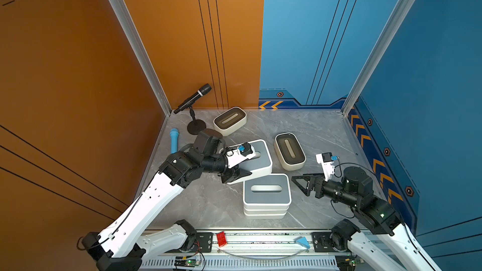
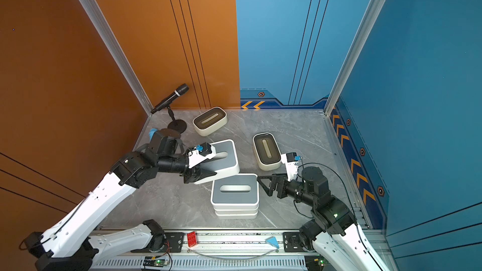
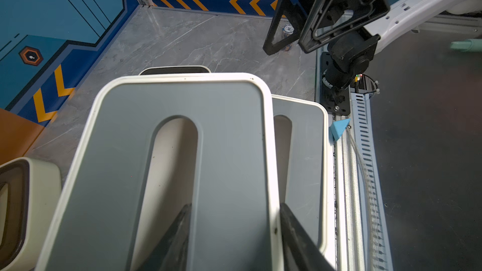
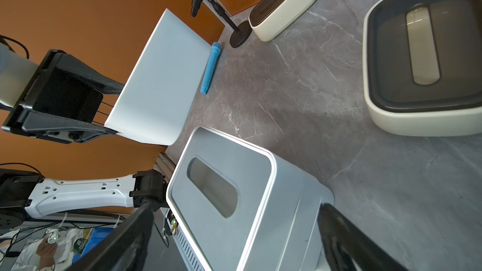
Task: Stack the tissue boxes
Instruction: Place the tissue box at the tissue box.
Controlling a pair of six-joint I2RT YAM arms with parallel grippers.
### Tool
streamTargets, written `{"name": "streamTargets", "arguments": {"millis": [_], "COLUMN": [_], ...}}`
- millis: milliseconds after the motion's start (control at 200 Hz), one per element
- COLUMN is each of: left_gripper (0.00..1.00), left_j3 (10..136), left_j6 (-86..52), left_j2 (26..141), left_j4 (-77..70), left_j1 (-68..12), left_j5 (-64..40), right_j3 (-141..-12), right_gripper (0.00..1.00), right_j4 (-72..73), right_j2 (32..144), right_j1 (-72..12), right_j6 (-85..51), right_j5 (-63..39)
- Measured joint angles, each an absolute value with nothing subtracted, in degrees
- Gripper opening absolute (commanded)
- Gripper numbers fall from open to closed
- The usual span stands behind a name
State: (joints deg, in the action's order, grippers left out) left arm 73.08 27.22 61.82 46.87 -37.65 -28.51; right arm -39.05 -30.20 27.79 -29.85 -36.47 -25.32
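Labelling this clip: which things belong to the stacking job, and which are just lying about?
Job: grey-lidded box in the left gripper; grey-topped stack; far brown-lidded box; nearer brown-lidded box.
Lying about: microphone on stand; blue cylinder; red brick; blue wedge.

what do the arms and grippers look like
The left arm and right arm have white shells, black joints and thin black cables. The left gripper and right gripper have black triangular open-frame fingers, plus white camera brackets with blue plugs.

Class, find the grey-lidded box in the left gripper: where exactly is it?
In both top views the grey-lidded box is held tilted by the left gripper, mid-table, just behind the stack of boxes and left of a brown-lidded box.
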Motion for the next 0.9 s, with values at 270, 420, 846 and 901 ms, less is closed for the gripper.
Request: {"name": "streamTargets", "arguments": {"millis": [270, 420, 846, 901], "left_gripper": [0.28, 0.28, 0.28, 0.28], "left_j3": [73.30, 73.28, 73.14, 73.14], "left_j6": [27.22, 27.11, 26.11, 26.02], "left_j2": [62.52, 62.83, 63.53, 64.01], "left_j4": [47.03, 46.87, 44.29, 44.25], "left_j1": [-42.02, -44.86, -50.26, -50.89], "left_j5": [-26.30, -24.34, -22.50, -22.28], "right_j3": [-38.28, -37.78, -35.59, -35.20], "right_gripper": [1.00, 1.00, 1.00, 1.00], "right_j4": [-33.45, -35.27, -36.03, -36.03], "right_j2": [22.90, 22.09, 19.44, 18.70], "right_j1": [-29.91, -29.91, -29.91, -29.91], "right_j6": [-36.49, -36.53, -41.89, -42.52], "right_j5": [-26.20, -27.09, -31.64, -31.79]}}
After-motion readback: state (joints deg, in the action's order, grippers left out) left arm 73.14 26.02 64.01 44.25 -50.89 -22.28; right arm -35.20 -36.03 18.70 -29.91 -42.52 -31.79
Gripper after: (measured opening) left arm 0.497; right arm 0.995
